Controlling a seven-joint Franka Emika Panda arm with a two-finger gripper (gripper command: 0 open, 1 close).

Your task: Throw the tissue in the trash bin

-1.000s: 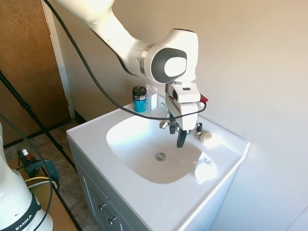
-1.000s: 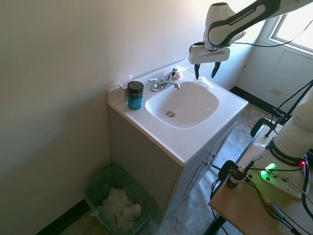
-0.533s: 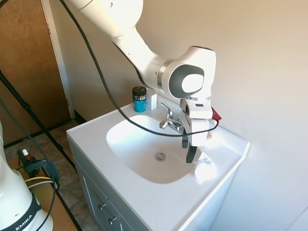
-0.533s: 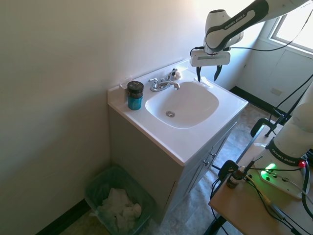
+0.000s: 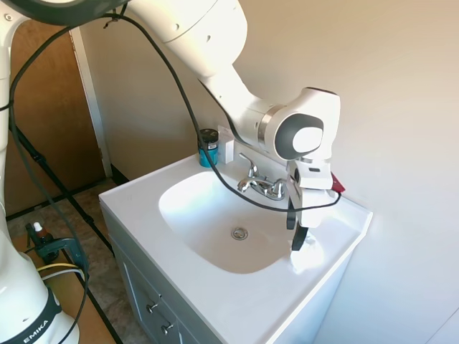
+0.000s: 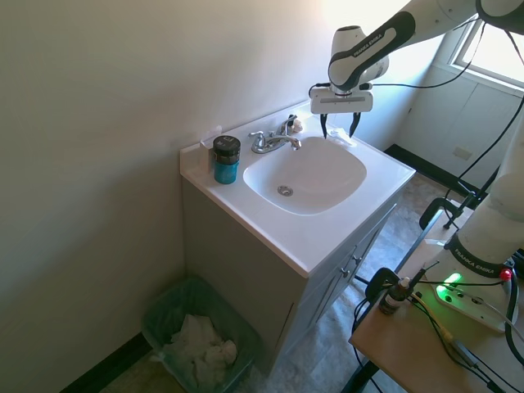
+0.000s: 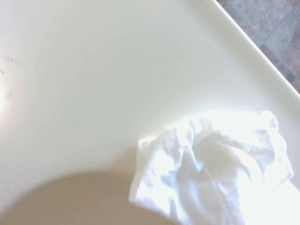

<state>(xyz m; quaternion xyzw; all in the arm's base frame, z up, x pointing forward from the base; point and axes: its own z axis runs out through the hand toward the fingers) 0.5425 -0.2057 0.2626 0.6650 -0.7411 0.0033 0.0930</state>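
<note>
On the floor beside the vanity stands the trash bin (image 6: 196, 332); further back, the tissue (image 5: 307, 252) lies on the tabletop (image 6: 311, 237) by the basin — the tool (image 6: 336, 126) hovers above it, fingers spread, empty.

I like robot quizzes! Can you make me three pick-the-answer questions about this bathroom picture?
1. Where is the tissue?
A. in the basin
B. on the sink top near the basin's edge
C. on the floor

2. What colour is the jar beside the faucet?
A. teal with a black lid
B. red
C. yellow

3. How are the gripper fingers?
A. shut on the tissue
B. open
C. shut on the faucet

Answers: B, the wad lies on the flat white rim. A, teal body, dark cap. B, the two fingers stand apart above the tissue.
</note>
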